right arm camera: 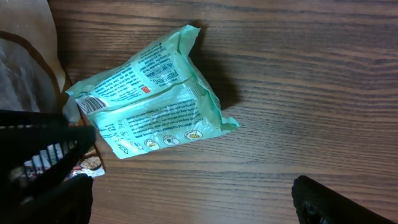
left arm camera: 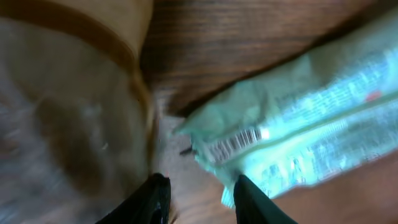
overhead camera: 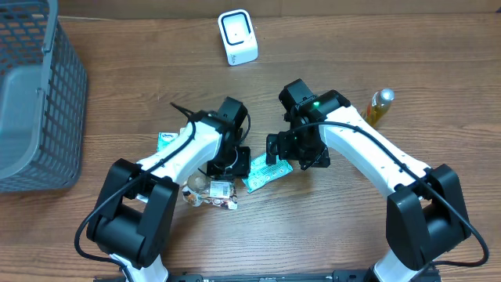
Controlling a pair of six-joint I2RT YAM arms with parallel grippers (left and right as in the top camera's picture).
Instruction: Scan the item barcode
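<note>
The item is a pale green packet (overhead camera: 266, 174) lying flat on the wooden table between the two arms. Its barcode (left arm camera: 233, 146) faces up at the packet's end, and it also shows in the right wrist view (right arm camera: 90, 102). My left gripper (left arm camera: 199, 202) is open just in front of that end, with bare wood between its fingers. The packet's corner lies against the right finger (left arm camera: 255, 202). My right gripper (right arm camera: 193, 199) is wide open above the table, with the packet (right arm camera: 149, 93) ahead of it and nothing between its fingers. A white scanner (overhead camera: 237, 37) stands at the back.
A grey mesh basket (overhead camera: 39, 102) fills the left side. A yellow bottle (overhead camera: 380, 106) stands at the right. A second green packet (overhead camera: 168, 141) and a clear-wrapped snack bag (overhead camera: 211, 192) lie beside the left arm.
</note>
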